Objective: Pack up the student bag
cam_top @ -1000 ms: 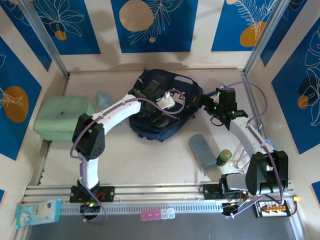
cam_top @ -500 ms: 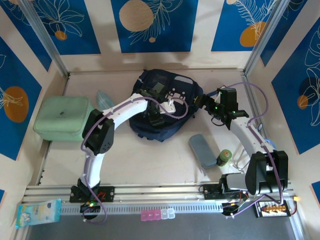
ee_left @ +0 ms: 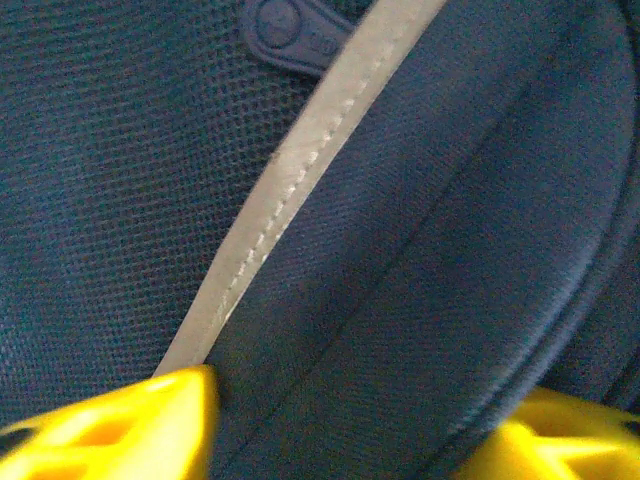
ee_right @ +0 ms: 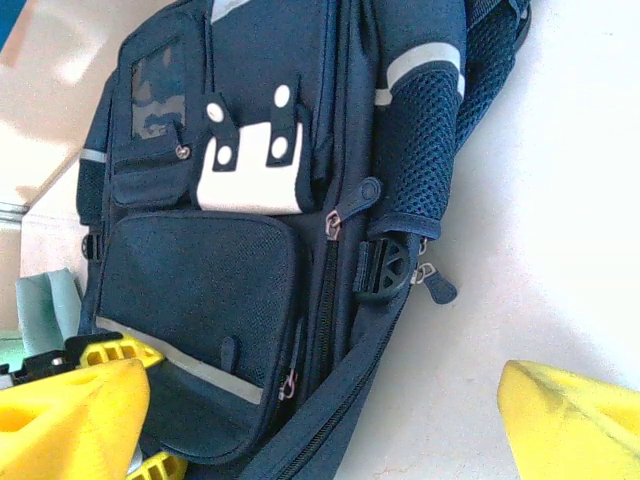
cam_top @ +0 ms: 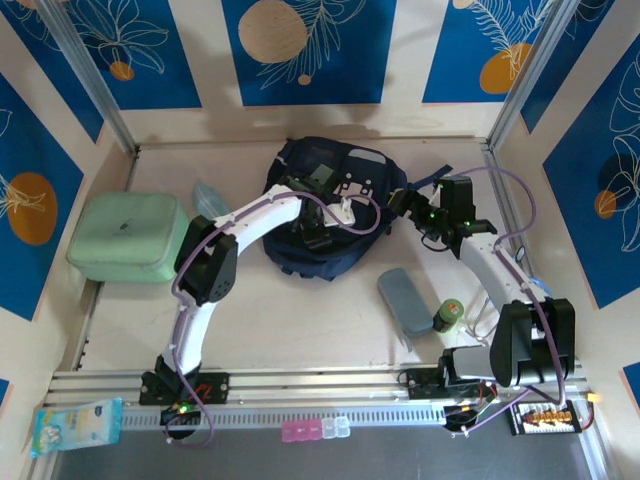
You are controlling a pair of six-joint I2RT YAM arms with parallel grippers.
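Left claw [ee_left: 350, 440] on the student bag [cam_top: 335, 165] at mid-bench [cam_top: 300, 320], tips half-parted astride navy fabric, grasp impossible to tell. Right claw [ee_right: 320, 420] released, just right of the bag. Bag's long axis near-to-far.

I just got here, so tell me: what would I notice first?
The big navy student bag lies in the middle of the table, toward the back. The left arm is stretched over it, with its yellow jaws down against the fabric. The mint-green case sits at the table's left side.
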